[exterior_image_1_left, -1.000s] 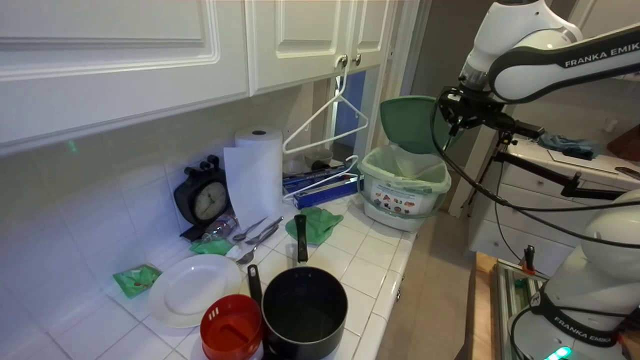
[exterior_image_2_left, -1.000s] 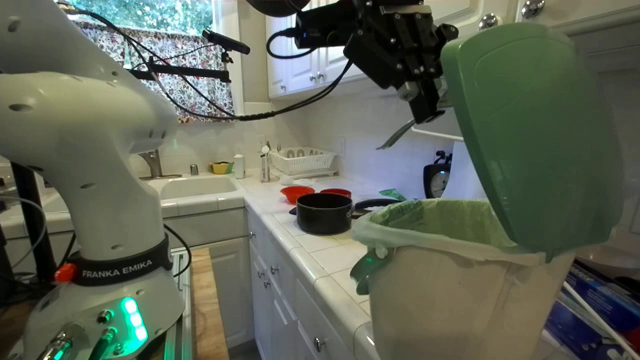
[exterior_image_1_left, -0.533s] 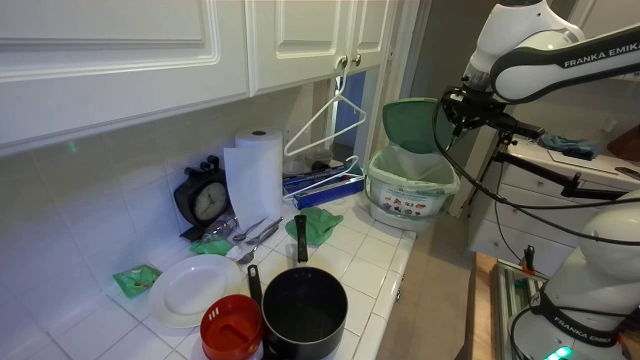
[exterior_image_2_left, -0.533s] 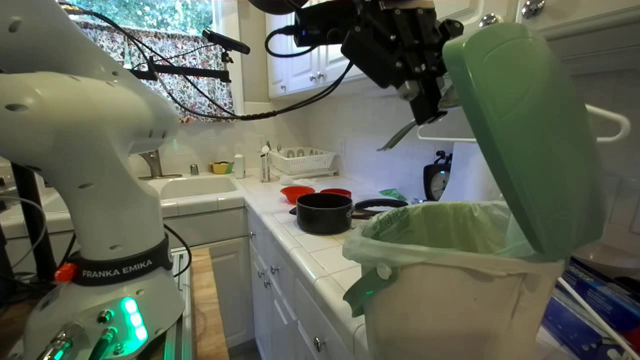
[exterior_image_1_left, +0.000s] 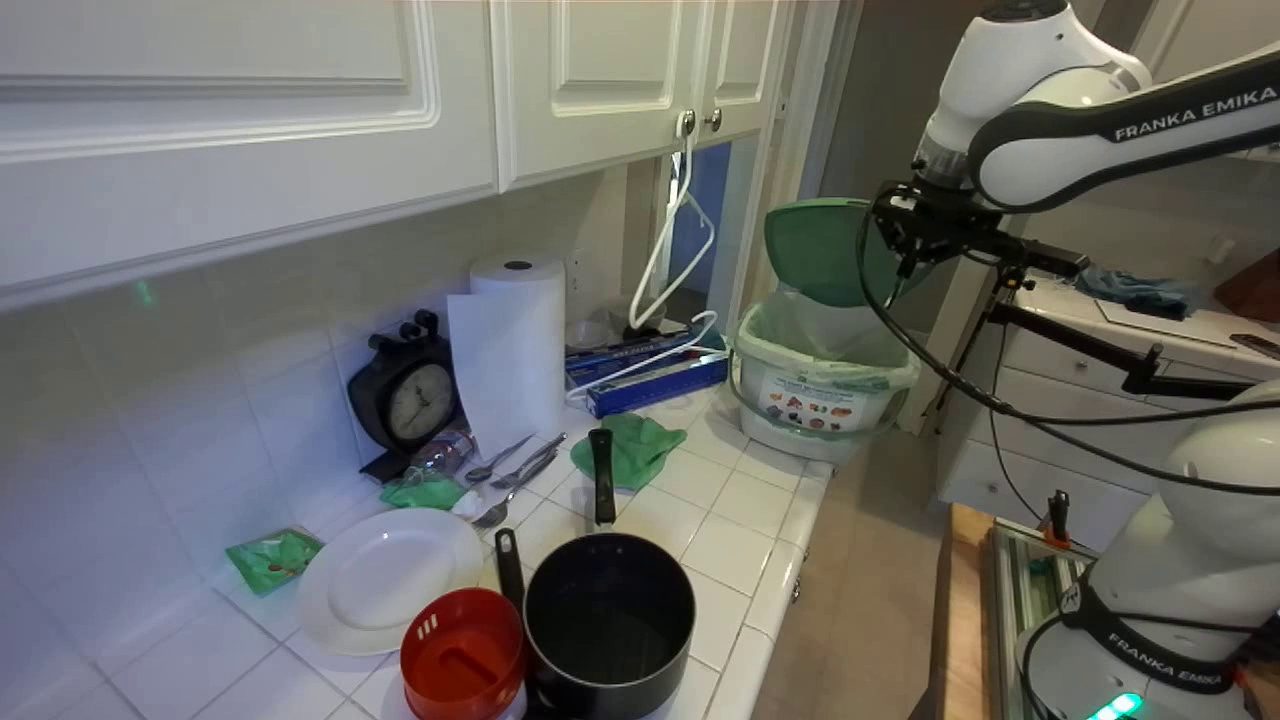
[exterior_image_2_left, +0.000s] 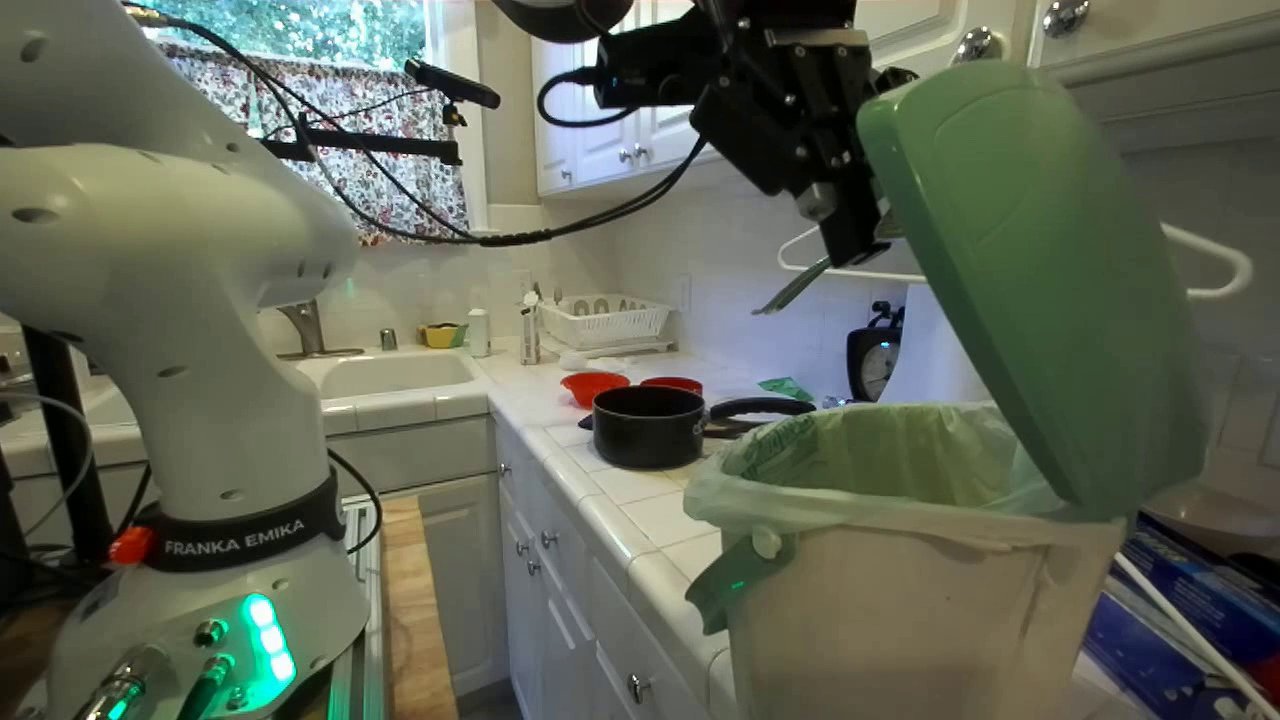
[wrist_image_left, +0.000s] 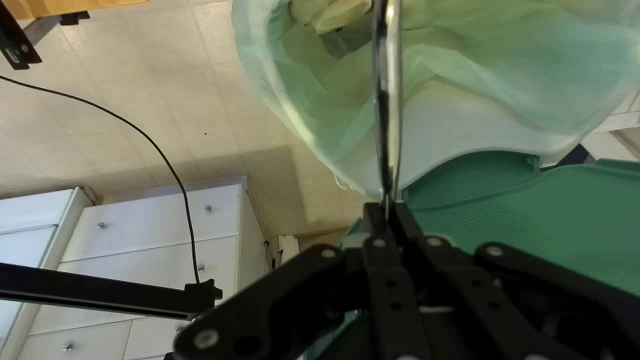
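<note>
Silvery metal shines in the slim utensil (wrist_image_left: 395, 90) clasped by the gripper (wrist_image_left: 387, 212), whose black fingers (wrist_image_left: 374, 222) are pressed together on it. In the wrist view the utensil appears edge-on and runs from the grip toward twelve o'clock, so its exact kind is hard to tell. In an exterior view its thin end (exterior_image_2_left: 793, 287) slants down toward eight o'clock, while another bit of it shows on the opposite side of the fingers. Behind it in the wrist view spreads the pale green liner (wrist_image_left: 320, 95) of a white bin (exterior_image_2_left: 900, 620). Gripper and utensil hang higher than the bin's rim, apart from it, at roughly twelve o'clock from the opening. A green lid (exterior_image_2_left: 1040, 290), tilted up, stands at three o'clock from the gripper and hides part of it; whether the two touch cannot be told. In an exterior view, on the white tiled counter (exterior_image_1_left: 725, 550), blue boxes (exterior_image_1_left: 665, 388) lie at nine o'clock from the bin, with a paper towel roll (exterior_image_1_left: 525, 350) farther out the same way. A green cloth (exterior_image_1_left: 630, 455) lies at eight o'clock from the bin, and a black saucepan (exterior_image_1_left: 612, 620) stands at seven. A red bowl (exterior_image_1_left: 462, 655) sits at the saucepan's nine o'clock, and a white plate (exterior_image_1_left: 385, 580) between the bowl's ten and eleven o'clock.
</note>
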